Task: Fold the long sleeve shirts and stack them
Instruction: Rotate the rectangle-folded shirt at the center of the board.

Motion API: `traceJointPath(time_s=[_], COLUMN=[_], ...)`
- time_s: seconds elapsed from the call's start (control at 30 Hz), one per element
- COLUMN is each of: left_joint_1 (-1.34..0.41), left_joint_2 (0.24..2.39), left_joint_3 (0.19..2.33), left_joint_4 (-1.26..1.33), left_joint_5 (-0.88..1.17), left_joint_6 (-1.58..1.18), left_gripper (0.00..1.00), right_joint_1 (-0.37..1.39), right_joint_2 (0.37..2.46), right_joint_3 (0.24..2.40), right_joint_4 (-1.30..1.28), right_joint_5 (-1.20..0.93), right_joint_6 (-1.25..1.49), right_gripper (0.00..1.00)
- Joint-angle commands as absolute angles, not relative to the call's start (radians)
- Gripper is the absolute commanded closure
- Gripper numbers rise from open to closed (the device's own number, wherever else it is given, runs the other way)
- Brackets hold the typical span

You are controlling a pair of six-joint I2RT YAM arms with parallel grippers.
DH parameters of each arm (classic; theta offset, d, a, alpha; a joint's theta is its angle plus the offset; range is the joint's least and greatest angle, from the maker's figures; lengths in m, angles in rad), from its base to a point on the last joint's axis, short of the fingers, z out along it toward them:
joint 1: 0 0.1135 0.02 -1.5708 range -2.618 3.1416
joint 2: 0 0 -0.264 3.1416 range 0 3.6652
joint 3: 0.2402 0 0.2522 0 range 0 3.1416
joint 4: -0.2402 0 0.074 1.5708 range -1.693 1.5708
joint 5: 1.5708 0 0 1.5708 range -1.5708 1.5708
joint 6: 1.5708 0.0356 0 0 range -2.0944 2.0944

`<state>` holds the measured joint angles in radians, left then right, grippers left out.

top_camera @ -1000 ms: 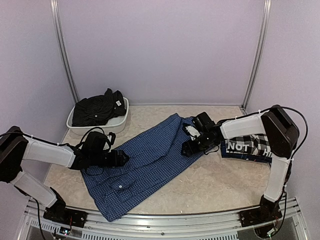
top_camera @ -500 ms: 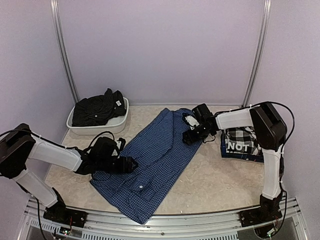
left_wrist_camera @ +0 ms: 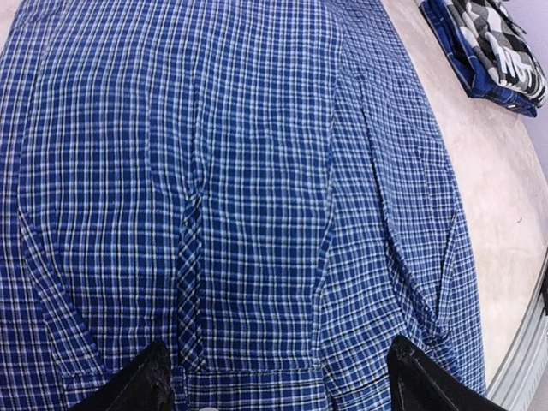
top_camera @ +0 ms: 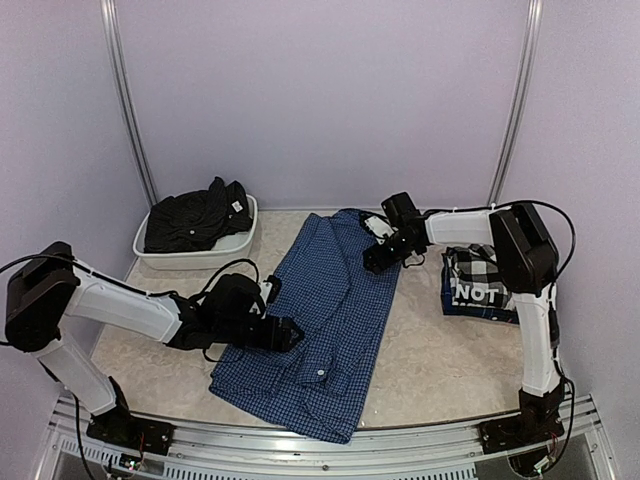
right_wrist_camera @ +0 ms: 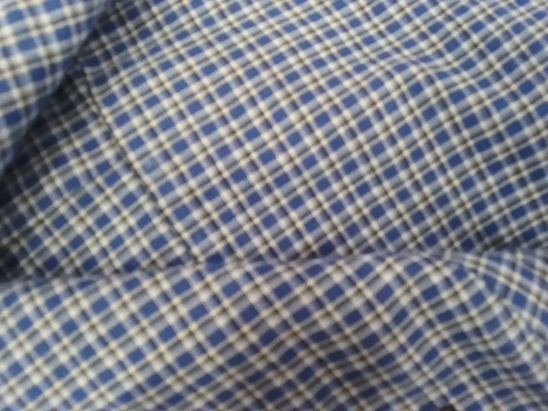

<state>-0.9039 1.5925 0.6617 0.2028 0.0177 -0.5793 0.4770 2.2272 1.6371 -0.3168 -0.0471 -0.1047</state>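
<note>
1. On the table (top_camera: 440,350), about midway across, the blue shirt (top_camera: 335,320) lies spread flat. Its length runs from the far side, where the collar end sits, to the near edge.
2. The left gripper (top_camera: 288,334) is low on the shirt's left edge, roughly halfway along its length, pointing right across the cloth.
3. From the left wrist, its fingertips (left_wrist_camera: 145,385) show at the bottom corners, set far apart. Flat blue cloth with a creased seam lies between them, and nothing is pinched.
4. The right gripper (top_camera: 372,264) is down on the far right part of the blue shirt, near the collar end, with its arm reaching in from the right.
5. The right wrist view is filled by blue check cloth seen very close, with one soft fold running across it. No fingers show there. The jaws stand wide, but I cannot tell whether any cloth is caught between them.
6. The check shirt (top_camera: 487,280) lies folded on the right side of the table with the white letters "NOT" facing up. It is apart from the blue shirt.
7. The black shirt (top_camera: 195,215) is bunched in a white tub (top_camera: 240,245) at the far left, apart from the blue shirt.
</note>
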Motion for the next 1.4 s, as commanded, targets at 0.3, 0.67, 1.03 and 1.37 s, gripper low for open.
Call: traceJointPath(time_s=[0.3, 0.67, 1.03, 1.37], left_joint_1=[-0.901, -0.835, -0.78, -0.776], left_joint_2=[1.418, 1.332, 1.28, 1.249], left_joint_3=[0.66, 0.631, 0.571, 0.486], left_joint_4=[0.151, 0.115, 0.082, 0.148], left_joint_5=[-0.17, -0.173, -0.152, -0.075], left_joint_6=[-0.505, -0.548, -0.578, -0.577], left_gripper=[0.12, 0.01, 0.01, 0.01], right_joint_1=[0.587, 0.635, 0.588, 0.505], right_joint_2=[1.904, 1.936, 2.067, 2.117], right_joint_3=[1.308, 1.175, 1.302, 1.478], right_joint_4=[-0.253, -0.213, -0.328, -0.304], right_joint_5=[-0.151, -0.176, -0.025, -0.047], right_joint_6=[0.082, 0.26, 0.146, -0.076], right_gripper=[0.22, 0.24, 0.23, 0.22])
